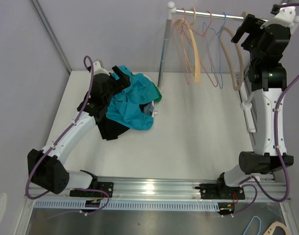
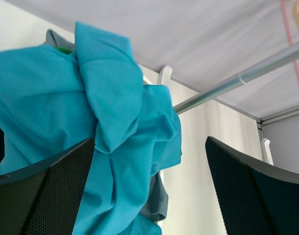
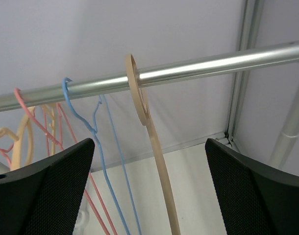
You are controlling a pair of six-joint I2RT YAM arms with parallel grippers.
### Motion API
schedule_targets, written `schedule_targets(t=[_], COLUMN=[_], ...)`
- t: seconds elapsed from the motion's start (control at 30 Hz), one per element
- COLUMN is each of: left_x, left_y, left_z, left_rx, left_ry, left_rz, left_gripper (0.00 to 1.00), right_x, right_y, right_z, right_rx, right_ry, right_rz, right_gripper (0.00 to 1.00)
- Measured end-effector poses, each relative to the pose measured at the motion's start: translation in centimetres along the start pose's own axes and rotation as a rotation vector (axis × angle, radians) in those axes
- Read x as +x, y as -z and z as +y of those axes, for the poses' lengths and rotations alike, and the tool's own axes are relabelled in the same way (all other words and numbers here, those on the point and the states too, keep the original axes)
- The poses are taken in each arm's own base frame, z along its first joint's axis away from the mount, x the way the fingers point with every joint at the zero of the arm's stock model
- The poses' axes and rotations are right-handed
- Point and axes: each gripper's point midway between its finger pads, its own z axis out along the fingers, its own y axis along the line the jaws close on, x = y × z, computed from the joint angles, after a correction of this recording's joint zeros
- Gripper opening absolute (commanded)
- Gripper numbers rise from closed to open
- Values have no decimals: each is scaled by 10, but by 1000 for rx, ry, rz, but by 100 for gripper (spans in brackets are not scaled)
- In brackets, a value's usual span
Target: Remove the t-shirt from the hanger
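A teal t-shirt [image 1: 130, 105] lies crumpled on the table on a pile of clothes; no hanger shows in it. My left gripper [image 1: 121, 78] is raised over the pile, open. In the left wrist view the teal cloth [image 2: 105, 127] hangs between the wide jaws against the left finger [image 2: 46, 196]; the gripper [image 2: 149, 196] is not shut on it. My right gripper [image 1: 245, 32] is open, raised at the rail by a bare tan hanger [image 1: 236, 63]. In the right wrist view that hanger [image 3: 157, 161] hangs on the rail [image 3: 198, 68] between the open fingers, untouched.
A black garment [image 1: 108, 127], a green one [image 1: 157, 95] and a grey one [image 2: 157, 205] lie under the teal shirt. Bare blue [image 1: 220, 54], pink [image 1: 208, 54] and peach [image 1: 193, 49] hangers hang on the rail [image 1: 208, 13]. The rail's post [image 1: 164, 49] stands behind the pile.
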Motion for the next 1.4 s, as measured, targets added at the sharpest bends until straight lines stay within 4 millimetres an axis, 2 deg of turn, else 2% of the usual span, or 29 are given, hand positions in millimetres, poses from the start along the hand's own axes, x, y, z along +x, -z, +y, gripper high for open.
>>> schedule_targets(t=[0.17, 0.23, 0.3, 0.5, 0.7, 0.8, 0.87, 1.03, 1.1, 1.17, 1.23, 1.4], left_x=[-12, -15, -17, 7, 22, 34, 43, 71, 82, 91, 96, 95], left_y=[35, 54, 76, 148, 189, 200, 204, 203, 201, 199, 198, 200], left_z=[-27, -35, -40, -41, -30, -21, -16, 1, 8, 14, 19, 21], left_rx=[29, 57, 103, 268, 375, 413, 432, 436, 428, 417, 407, 407], left_ry=[-82, -105, -116, -128, -150, -175, -193, -244, -258, -268, -274, -272], left_rz=[-47, -58, -77, -58, -19, 6, 21, 75, 97, 116, 130, 124], left_gripper=[99, 100, 100, 100, 99, 100, 100, 99, 100, 99, 100, 100], right_x=[-27, -29, -21, 34, 101, 144, 178, 265, 287, 298, 300, 301], right_y=[46, 66, 92, 149, 200, 223, 231, 246, 254, 260, 261, 254], right_z=[-5, -6, -3, 19, 38, 50, 60, 79, 82, 84, 86, 89], right_rx=[-9, -24, -60, -225, -417, -517, -568, -631, -648, -663, -669, -663], right_ry=[-31, -48, -71, -122, -210, -242, -248, -213, -194, -178, -170, -163], right_rz=[-55, -62, -62, 24, 139, 226, 311, 536, 590, 615, 614, 602], right_gripper=[100, 99, 99, 100, 100, 99, 99, 99, 100, 99, 99, 100])
